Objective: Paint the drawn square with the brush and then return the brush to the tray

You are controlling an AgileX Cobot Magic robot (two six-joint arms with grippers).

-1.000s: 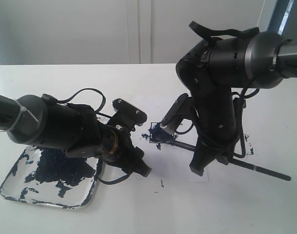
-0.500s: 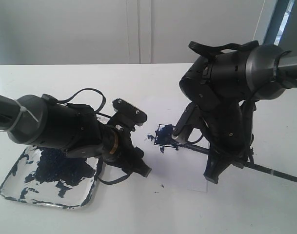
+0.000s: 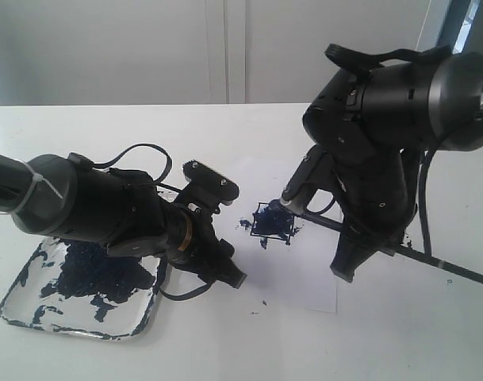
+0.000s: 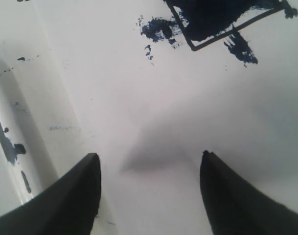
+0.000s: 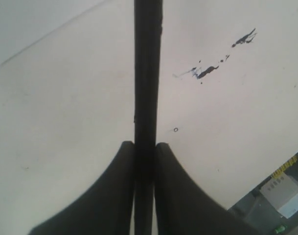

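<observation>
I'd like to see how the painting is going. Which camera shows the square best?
The exterior view: almost the whole square shows there, daubed blue. The left wrist view catches only one painted corner, cut off at the picture's edge. The right wrist view shows none of it.

Right gripper [image 5: 145, 145] clamped on brush [image 5: 148, 63], black handle running straight out between jaws. Dark paint specks [image 5: 207, 72] on white table [image 5: 65, 122] near brush, to one side.

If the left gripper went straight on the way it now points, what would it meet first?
Probably the bare white paper, short of the drawn square. The left gripper has its jaws open with nothing else between them, though depth is unclear.
</observation>
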